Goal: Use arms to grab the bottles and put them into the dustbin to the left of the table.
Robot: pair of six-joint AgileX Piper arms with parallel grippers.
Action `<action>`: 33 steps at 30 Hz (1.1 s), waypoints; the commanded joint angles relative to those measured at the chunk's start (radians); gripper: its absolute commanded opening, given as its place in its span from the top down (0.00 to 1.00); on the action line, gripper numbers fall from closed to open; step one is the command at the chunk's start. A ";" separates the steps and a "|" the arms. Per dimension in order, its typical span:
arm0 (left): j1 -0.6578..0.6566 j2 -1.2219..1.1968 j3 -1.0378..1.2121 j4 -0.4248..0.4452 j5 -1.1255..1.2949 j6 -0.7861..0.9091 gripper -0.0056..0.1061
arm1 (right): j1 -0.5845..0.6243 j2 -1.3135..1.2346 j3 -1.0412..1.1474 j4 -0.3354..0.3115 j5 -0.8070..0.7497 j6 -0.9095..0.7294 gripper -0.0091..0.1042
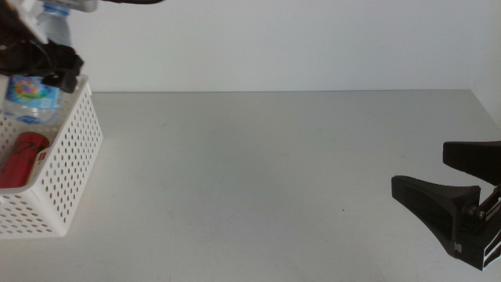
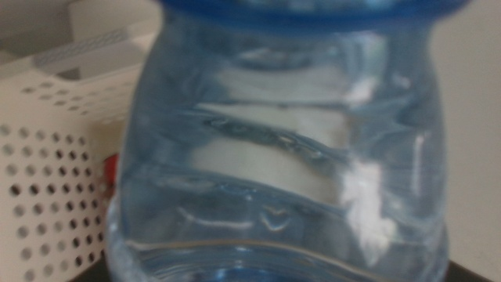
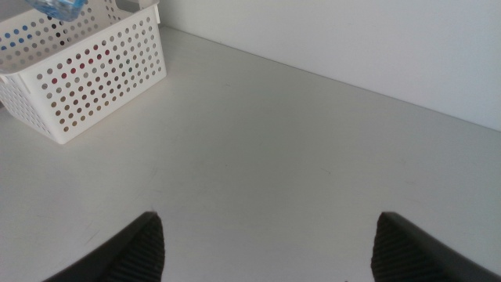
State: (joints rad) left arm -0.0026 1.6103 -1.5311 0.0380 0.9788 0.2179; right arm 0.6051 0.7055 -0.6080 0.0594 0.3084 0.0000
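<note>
In the middle view the left pincer (image 1: 48, 61) hangs at about ten o'clock, in the far left corner, above the open top of the white dustbin (image 1: 72, 168); its dark jaws are clamped on the small clear water bottle (image 1: 33, 95), which is held over the basket's mouth with its lower part dipping behind the perforated rim; whether the bottle touches anything inside cannot be told. The red cola can (image 1: 21, 159) lies inside the dustbin, below the water bottle, showing over the near rim and through the round holes. The dustbin stands on the light-grey counter (image 1: 258, 180) at its nine o'clock edge.

The left wrist view is filled almost wholly by the water bottle (image 2: 286, 157), blurred and very close, ribbed and bluish, with a blue band at the upper edge; beside it shows the holed wall of the dustbin (image 2: 47, 188) and a sliver of red against that wall.

The right pincer (image 1: 458, 200) waits at about four o'clock in the middle view, high over the counter at its right edge, jaws spread wide apart with nothing between them; its wrist view shows the two dark jaw tips far from each other, bare counter (image 3: 274, 164) ahead, and the dustbin (image 3: 86, 74) well away in the far corner.
</note>
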 commanded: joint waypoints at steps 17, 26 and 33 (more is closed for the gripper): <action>0.300 0.134 -0.050 -0.186 0.066 0.099 0.92 | 0.004 -0.003 -0.025 -0.005 -0.074 -0.014 0.32; 0.300 0.235 -0.050 -0.224 0.053 0.124 0.80 | 0.004 -0.003 -0.025 -0.005 -0.074 -0.014 0.32; 0.300 0.267 -0.050 -0.264 0.097 0.191 0.30 | 0.004 -0.003 -0.025 -0.005 -0.074 -0.014 0.32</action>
State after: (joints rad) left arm 0.2986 1.9248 -1.5497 -0.1778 1.0694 0.4041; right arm 0.6051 0.7055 -0.6073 0.0594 0.3084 0.0000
